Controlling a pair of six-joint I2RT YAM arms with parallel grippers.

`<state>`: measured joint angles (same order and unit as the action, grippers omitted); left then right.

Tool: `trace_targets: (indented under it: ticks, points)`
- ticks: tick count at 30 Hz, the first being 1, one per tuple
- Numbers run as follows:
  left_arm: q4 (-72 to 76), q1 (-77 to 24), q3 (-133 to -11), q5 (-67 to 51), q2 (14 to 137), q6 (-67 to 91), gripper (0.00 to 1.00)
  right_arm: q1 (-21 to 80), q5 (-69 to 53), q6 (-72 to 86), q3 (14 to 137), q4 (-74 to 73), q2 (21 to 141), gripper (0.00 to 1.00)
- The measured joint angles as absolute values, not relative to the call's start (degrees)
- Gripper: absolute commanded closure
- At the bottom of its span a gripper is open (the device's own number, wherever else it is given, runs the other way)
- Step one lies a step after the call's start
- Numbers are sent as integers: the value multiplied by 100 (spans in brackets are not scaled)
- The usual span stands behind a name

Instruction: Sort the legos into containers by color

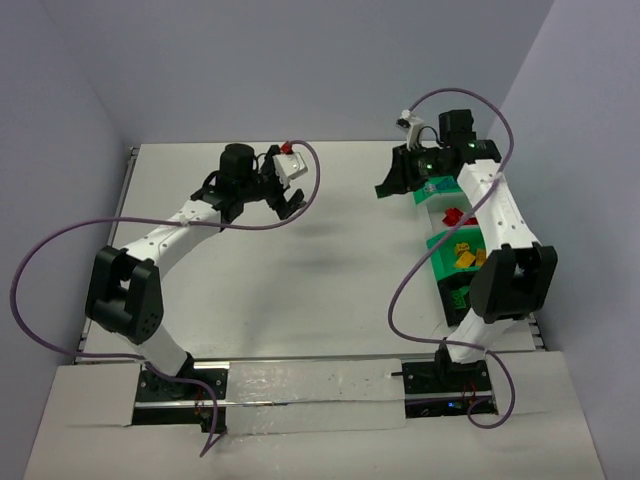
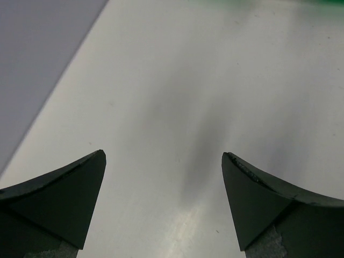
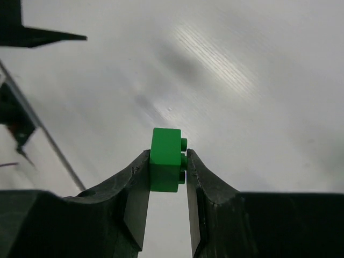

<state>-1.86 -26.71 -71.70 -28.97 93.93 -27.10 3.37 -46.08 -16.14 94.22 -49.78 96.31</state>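
My right gripper [image 3: 167,154] is shut on a small green lego brick [image 3: 164,159], held above the bare white table; its studs press against the right finger. In the top view this gripper [image 1: 388,184] sits just left of the far end of a row of bins. One bin [image 1: 437,243] holds yellow bricks [image 1: 465,259], the one beyond it holds red bricks [image 1: 452,215], and a further bin [image 1: 430,193] lies under the right wrist. My left gripper [image 2: 164,157] is open and empty over bare table; in the top view it [image 1: 284,200] is at the far middle-left.
A fourth, black bin [image 1: 455,296] lies nearest the right arm's base, partly hidden by the arm. The grey walls close in at the back and sides. A green blur [image 2: 269,2] shows at the top edge of the left wrist view.
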Motion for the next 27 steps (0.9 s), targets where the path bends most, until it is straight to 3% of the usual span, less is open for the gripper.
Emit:
trace_targets:
  ticks: [6, 16, 27]
  points:
    - [-740, -2511, -7959, -2867, 9887, -2115, 1, -519, -3877, -2562, 8792, -6065, 8592, 100]
    - [-892, -2392, -8240, -2877, 10331, -1520, 1, -2219, -2455, -4024, 7669, -7417, 7753, 100]
    - [-1057, -2293, -8372, -2819, 10481, -1144, 1, -2630, -1047, -4318, 6761, -7100, 7779, 100]
